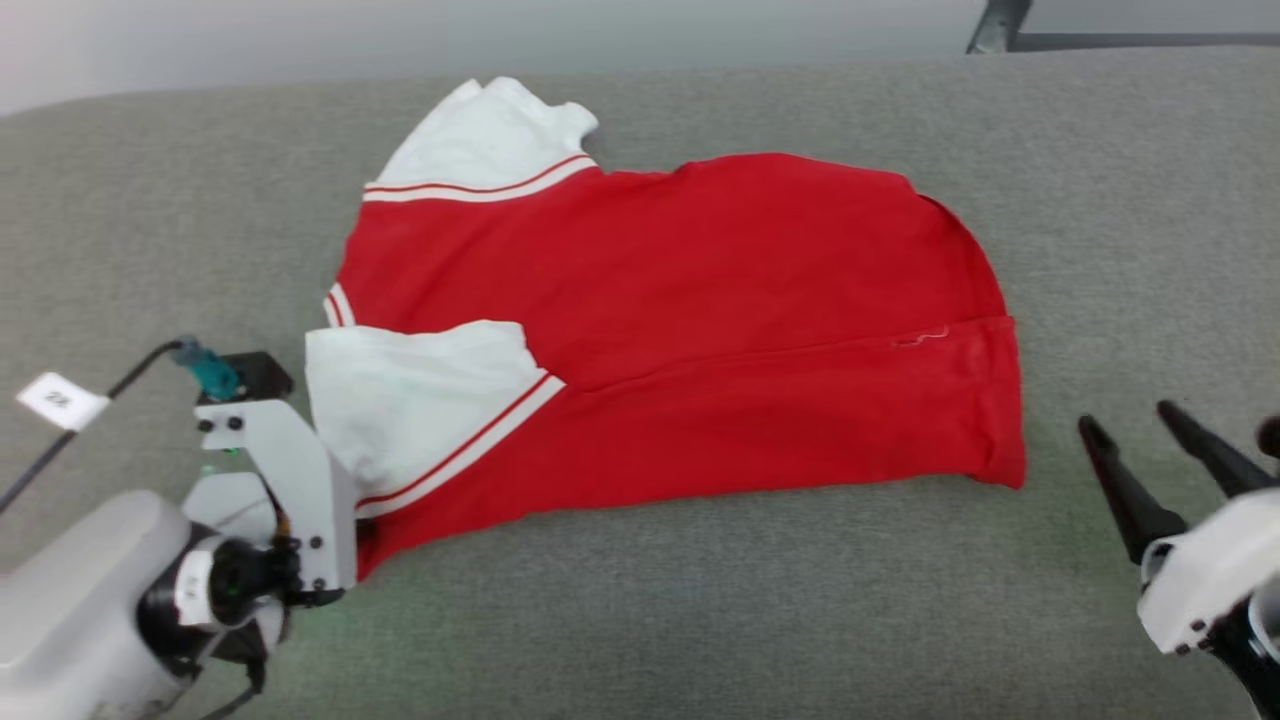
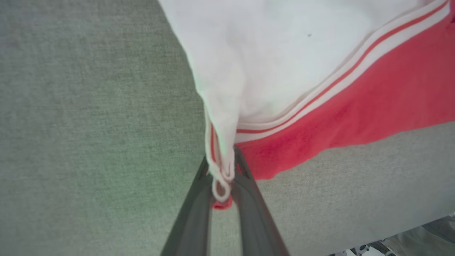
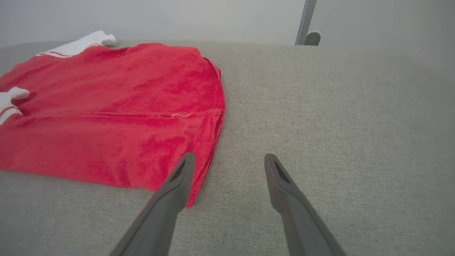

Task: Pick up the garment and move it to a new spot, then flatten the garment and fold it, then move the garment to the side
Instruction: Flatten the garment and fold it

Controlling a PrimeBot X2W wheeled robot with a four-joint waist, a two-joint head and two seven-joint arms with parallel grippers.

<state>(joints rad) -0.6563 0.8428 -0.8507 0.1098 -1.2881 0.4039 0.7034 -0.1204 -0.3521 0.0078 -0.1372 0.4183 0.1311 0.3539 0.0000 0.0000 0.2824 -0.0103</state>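
Left gripper (image 2: 222,160) pinches the sleeve (image 2: 249,71) hem of the shirt (image 1: 700,300); right gripper (image 3: 229,160), jaws apart and empty, should likely grip the bottom corner (image 3: 190,202) so both lift evenly.

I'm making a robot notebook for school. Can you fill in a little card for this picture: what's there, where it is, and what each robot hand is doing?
thing: garment, a red shirt with white sleeves and striped trim
where: lying spread on the grey fabric surface
near sleeve: lying over the red body
left gripper: shut on the garment, pinching the sleeve's edge
right gripper: open, holding nothing, by the garment's hem end
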